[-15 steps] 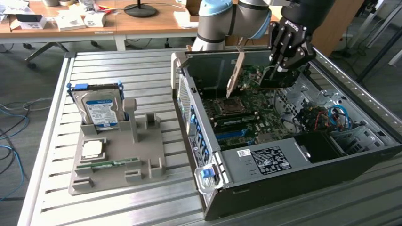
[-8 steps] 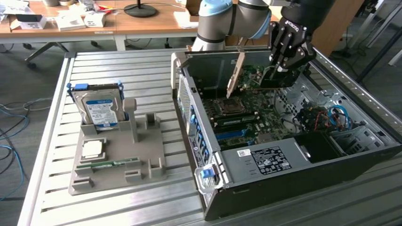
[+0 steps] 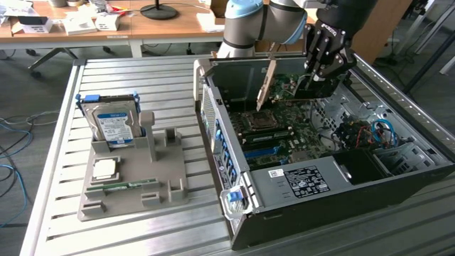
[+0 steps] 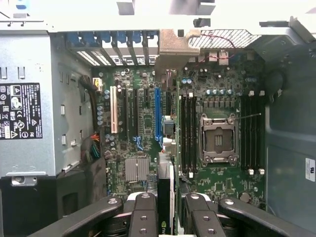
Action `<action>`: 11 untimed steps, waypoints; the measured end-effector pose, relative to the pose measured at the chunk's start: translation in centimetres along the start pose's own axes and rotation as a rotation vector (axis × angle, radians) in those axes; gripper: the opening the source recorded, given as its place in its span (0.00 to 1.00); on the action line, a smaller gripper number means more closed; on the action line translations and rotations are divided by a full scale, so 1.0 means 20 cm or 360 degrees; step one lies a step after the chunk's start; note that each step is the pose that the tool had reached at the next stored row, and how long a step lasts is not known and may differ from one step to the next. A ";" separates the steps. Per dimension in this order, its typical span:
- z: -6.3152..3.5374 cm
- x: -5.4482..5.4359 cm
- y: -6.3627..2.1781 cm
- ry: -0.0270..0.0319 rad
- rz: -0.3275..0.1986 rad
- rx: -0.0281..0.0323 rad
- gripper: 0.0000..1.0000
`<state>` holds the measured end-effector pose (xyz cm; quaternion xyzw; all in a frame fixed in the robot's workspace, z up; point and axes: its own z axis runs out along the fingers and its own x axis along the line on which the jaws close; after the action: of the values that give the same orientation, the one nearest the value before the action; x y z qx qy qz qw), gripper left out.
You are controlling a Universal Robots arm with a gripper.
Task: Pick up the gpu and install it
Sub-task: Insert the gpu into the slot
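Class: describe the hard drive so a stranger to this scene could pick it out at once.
Find the open computer case on the slatted metal table; to the exterior view's left lies a grey holder tray. At its far end stands the hard drive, upright, silver with a blue label; its neighbours, a square processor and a green memory stick, lie flat.

Arm (image 3: 265, 21) bent over, wrist directing the pincer (image 3: 320, 76) steeply downward. Fingers (image 4: 143, 213) stand partly closed, clamping the gpu (image 4: 166, 195) edge-on between them.
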<state>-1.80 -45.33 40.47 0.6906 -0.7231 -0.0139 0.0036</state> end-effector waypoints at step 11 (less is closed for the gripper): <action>0.012 0.00 0.000 -0.00382 -0.0001 0.00093 0.26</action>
<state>-1.82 -45.33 40.22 0.6906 -0.7229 -0.0201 -0.0071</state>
